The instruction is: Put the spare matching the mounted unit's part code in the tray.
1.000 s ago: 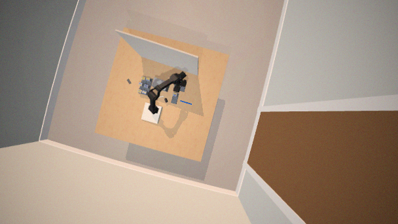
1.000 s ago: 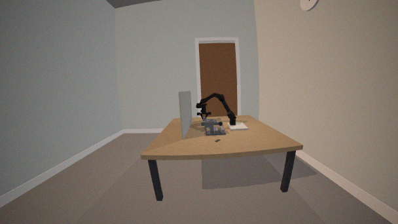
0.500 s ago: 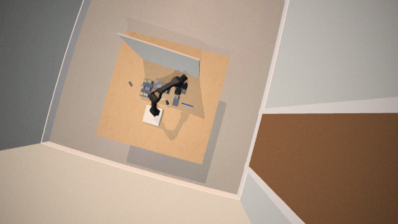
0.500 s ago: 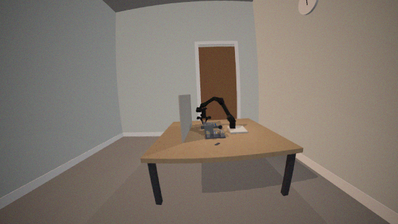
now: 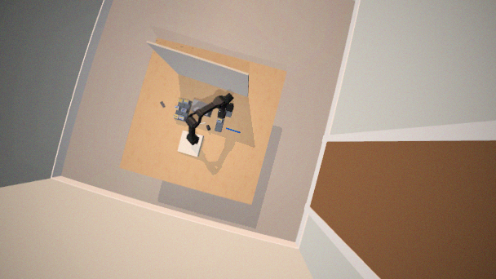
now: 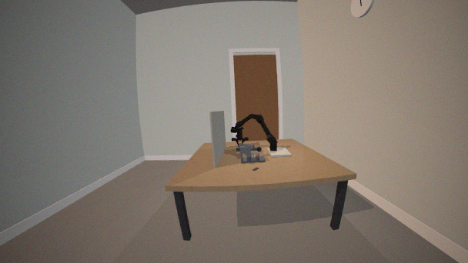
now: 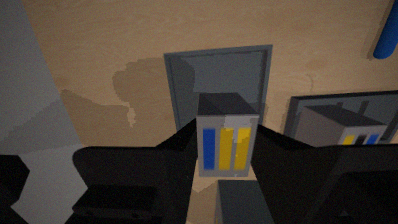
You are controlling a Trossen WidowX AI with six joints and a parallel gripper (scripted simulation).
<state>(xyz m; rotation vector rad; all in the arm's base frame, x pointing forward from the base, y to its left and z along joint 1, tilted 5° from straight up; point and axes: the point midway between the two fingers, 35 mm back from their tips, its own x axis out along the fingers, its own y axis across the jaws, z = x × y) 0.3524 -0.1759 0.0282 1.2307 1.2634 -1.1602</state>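
Gripper [image 7: 227, 150] is clamped on one grey spare [image 7: 226, 142], striped blue-yellow-yellow, held above the table. One empty grey tray [image 7: 220, 75] lies just beyond. Recommend centring over it, lowering, then releasing. To the right: one other block [image 7: 345, 127], one blue rod [image 7: 387, 37].

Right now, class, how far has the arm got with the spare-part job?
Done: a spare striped blue-yellow-yellow is picked up. In hand: the claw is shut on it, held above an empty-looking grey tray. Left: lower it into the tray and let go. Whether its code matches the mounted unit cannot be told.
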